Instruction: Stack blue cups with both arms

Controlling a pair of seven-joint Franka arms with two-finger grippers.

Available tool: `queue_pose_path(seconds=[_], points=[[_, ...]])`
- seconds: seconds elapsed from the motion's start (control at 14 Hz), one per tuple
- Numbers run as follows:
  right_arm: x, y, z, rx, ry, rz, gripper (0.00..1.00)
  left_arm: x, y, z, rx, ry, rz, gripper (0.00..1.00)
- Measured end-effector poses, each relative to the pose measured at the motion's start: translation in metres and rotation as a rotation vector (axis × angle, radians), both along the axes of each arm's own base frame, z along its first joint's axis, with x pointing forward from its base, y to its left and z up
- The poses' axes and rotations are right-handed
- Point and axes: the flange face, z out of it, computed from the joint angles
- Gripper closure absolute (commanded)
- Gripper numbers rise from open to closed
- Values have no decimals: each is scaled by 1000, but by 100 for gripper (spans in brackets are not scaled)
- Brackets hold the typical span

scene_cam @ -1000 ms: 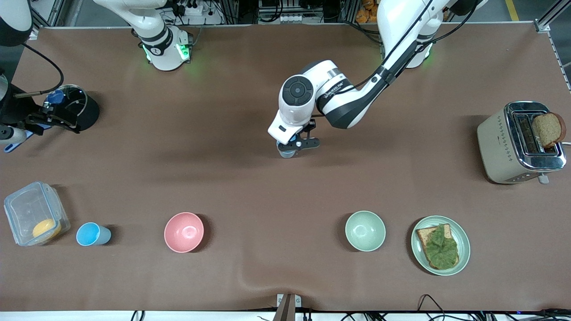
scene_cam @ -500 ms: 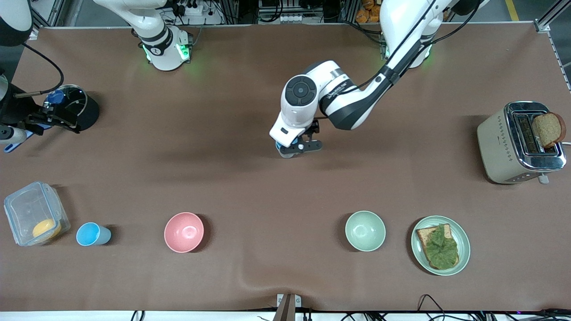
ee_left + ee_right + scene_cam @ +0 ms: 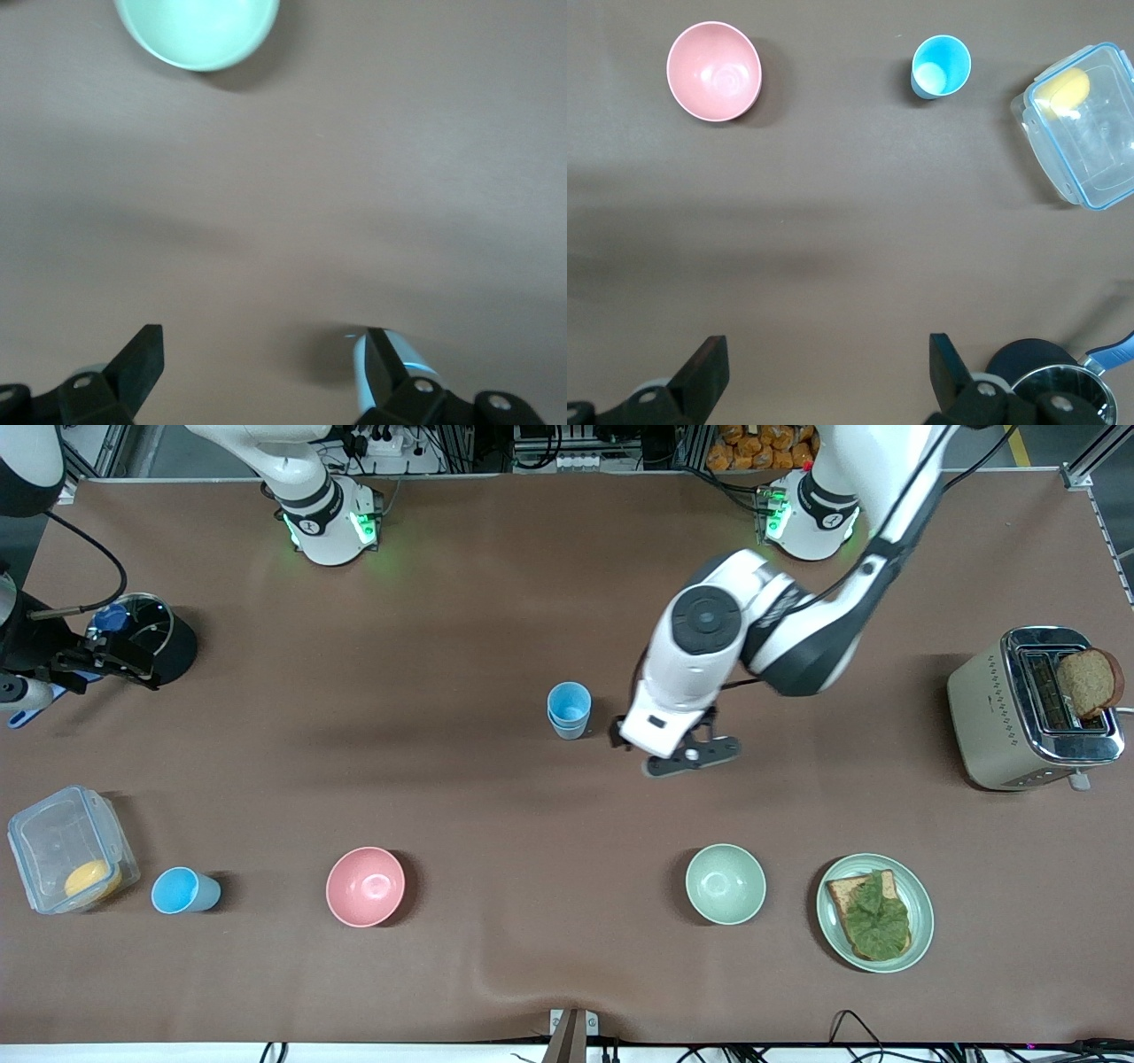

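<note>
Brown desk (image 3: 496,602): we see left hand (image 3: 691,760) open, angled beside stacked blue cups (image 3: 568,708); right hand (image 3: 106,662) waits open above the desk's edge.

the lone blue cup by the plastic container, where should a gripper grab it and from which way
Grip the blue cup across its rim from straight above. It stands upright, mouth open upward, tapering toward its base, with bare table around it; the plastic container stands apart.
</note>
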Motion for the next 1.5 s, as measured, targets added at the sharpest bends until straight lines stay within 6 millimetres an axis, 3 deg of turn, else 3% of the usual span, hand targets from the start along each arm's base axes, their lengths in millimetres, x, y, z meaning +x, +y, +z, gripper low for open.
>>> queue_pose_path(seconds=[0.36,0.57,0.79,0.93,1.29,1.5], points=[[0,0,0,0,0,0,0,-9,20,50,64,8,-60,0],[0,0,0,0,0,0,0,1,59,94,72,37,-81,0],[0,0,0,0,0,1,0,5,108,142,28,35,-104,0],[0,0,0,0,0,1,0,6,146,164,43,34,-110,0],[0,1,0,0,0,1,0,12,249,192,76,74,-119,0],[0,1,0,0,0,1,0,5,297,212,71,80,-117,0]])
